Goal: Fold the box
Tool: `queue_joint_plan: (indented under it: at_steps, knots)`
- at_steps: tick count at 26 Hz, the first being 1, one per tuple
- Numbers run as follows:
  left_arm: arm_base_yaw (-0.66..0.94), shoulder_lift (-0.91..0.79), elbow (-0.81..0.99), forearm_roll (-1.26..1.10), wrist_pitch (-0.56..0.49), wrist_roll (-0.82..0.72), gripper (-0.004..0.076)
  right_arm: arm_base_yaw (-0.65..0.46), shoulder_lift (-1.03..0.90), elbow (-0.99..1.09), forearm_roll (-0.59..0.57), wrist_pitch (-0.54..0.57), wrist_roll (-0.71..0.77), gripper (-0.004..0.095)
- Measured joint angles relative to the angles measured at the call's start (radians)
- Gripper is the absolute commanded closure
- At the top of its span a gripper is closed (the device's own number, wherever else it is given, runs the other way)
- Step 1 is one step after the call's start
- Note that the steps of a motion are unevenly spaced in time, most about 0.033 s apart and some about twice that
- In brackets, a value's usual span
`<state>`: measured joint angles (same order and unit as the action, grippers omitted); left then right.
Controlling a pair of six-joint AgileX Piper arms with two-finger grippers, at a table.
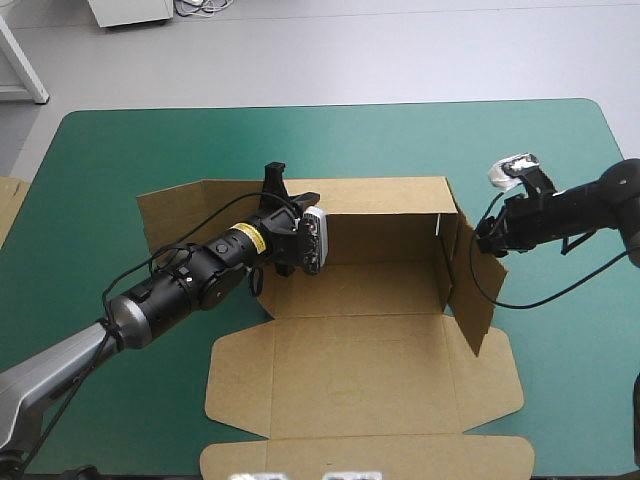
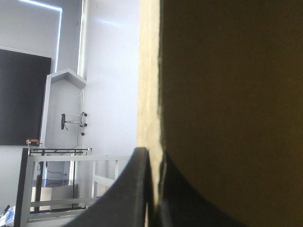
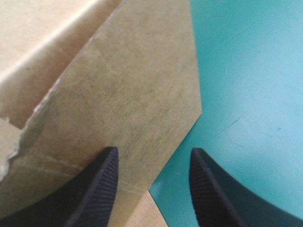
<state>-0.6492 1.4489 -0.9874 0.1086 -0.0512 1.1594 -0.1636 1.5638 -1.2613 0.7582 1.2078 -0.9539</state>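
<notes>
brown board is lying closest to you: the box (image 1: 360, 345) is sitting around the middle of the teal-green table (image 1: 120, 150) and reaching almost to its near edge. the lid panel (image 1: 365, 375) and its flaps are lying flat there, not yet raised.

just beyond the lid, the floor panel (image 1: 350, 285) is resting flat on the cover. at the box's right end the side wall (image 1: 472, 285) is standing up but leaning out toward the table's right edge. your right gripper (image 1: 492, 240) is hovering at that wall's outer face with its fingers (image 3: 94, 189) spread apart, grasping nothing. one finger is showing over the board and the other over bare cover, and you cannot tell whether either is touching.

farther off, the far wall (image 1: 385, 205) is standing upright. your left gripper (image 1: 285, 190) is clamping its top edge, and in the left wrist view the board's edge is running between the two nearly closed fingers (image 2: 135, 189). the left end flap (image 1: 175, 215) is splaying open toward the table's far left corner, not tucked in. a strip of spare board (image 1: 8, 205) is showing at the table's left edge.

you are looking at a job roughly part done. two walls are standing and one is being held, but nothing appears locked. the left end, the tucking of the side flaps and the near portion all seem to be waiting.
</notes>
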Motion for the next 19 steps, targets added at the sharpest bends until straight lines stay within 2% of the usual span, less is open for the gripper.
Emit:
queue_joint_plan:
  at_steps: [3, 10, 19]
  knots:
    - [0.003, -0.001, 0.0, 0.002, 0.002, 0.0, 0.0734, 0.061, -0.008, 0.0, -0.061, -0.002, -0.006, 0.0369]
    - [0.003, -0.001, 0.0, 0.002, 0.0, 0.0, 0.0734, 0.067, -0.048, 0.019, -0.123, -0.009, 0.05, 0.037]
    - [0.002, -0.001, 0.0, 0.001, -0.004, 0.0, 0.0734, 0.072, -0.146, 0.072, -0.131, -0.009, 0.033, 0.037]
